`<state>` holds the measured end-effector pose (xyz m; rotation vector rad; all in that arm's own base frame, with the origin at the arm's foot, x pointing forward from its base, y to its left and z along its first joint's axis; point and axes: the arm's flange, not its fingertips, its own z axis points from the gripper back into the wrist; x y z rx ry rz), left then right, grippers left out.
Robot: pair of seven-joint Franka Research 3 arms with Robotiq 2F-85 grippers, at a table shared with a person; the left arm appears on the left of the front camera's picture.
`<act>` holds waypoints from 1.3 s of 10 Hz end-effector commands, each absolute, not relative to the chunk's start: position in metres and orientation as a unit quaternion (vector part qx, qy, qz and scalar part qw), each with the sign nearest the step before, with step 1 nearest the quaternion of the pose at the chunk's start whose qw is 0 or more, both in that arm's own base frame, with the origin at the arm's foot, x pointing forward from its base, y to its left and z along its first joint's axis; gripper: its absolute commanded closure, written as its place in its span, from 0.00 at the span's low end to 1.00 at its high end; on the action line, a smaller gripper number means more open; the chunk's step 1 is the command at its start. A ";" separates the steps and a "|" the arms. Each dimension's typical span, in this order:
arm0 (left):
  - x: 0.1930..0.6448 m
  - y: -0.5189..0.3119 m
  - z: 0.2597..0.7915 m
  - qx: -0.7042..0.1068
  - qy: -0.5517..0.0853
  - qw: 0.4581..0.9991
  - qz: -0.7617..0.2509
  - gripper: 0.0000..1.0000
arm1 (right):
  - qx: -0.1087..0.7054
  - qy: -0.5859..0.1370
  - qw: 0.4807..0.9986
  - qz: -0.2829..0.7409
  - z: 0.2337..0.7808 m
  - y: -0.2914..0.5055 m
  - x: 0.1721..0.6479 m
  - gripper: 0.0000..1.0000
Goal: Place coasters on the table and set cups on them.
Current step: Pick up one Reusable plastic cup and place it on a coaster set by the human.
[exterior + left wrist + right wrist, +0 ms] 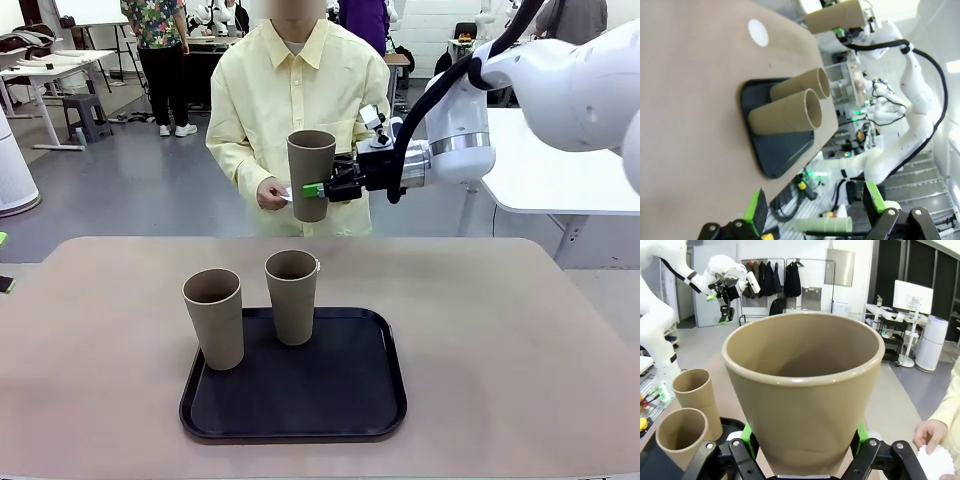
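Observation:
My right gripper (318, 188) is shut on a brown cup (311, 175) and holds it upright in the air above the far part of the table; green pads press both its sides in the right wrist view (802, 440). Close beside it, the person's hand (270, 194) holds a white lacy coaster (938, 461). Two more cups (214, 318) (291, 296) stand on the black tray (330, 400). One coaster (758, 32) lies on the table (500, 340) past the tray's far side. My left gripper (815, 207) is open and holds nothing, off the table's left end.
The person in a yellow shirt (300, 90) stands at the far edge. A white-topped table (560, 170) stands behind my right arm. The tabletop is bare to the left and right of the tray.

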<state>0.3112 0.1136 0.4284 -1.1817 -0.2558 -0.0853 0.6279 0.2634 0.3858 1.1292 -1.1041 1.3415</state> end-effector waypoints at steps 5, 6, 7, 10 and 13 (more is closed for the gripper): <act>0.311 0.115 0.429 -0.557 -0.124 0.820 -0.047 0.00 | 0.498 -0.439 0.526 0.532 0.339 0.289 0.680 0.16; 0.311 0.115 0.429 -0.557 -0.124 0.820 -0.047 0.00 | 0.497 -0.432 0.527 0.537 0.330 0.294 0.681 0.16; 0.311 0.115 0.429 -0.557 -0.124 0.820 -0.047 0.00 | 0.499 -0.426 0.527 0.541 0.319 0.298 0.684 0.16; 0.311 0.115 0.429 -0.557 -0.124 0.820 -0.047 0.00 | 0.504 -0.411 0.534 0.540 0.297 0.298 0.681 0.16; 0.311 0.115 0.429 -0.557 -0.124 0.820 -0.047 0.00 | 0.514 -0.404 0.533 0.538 0.285 0.298 0.678 0.16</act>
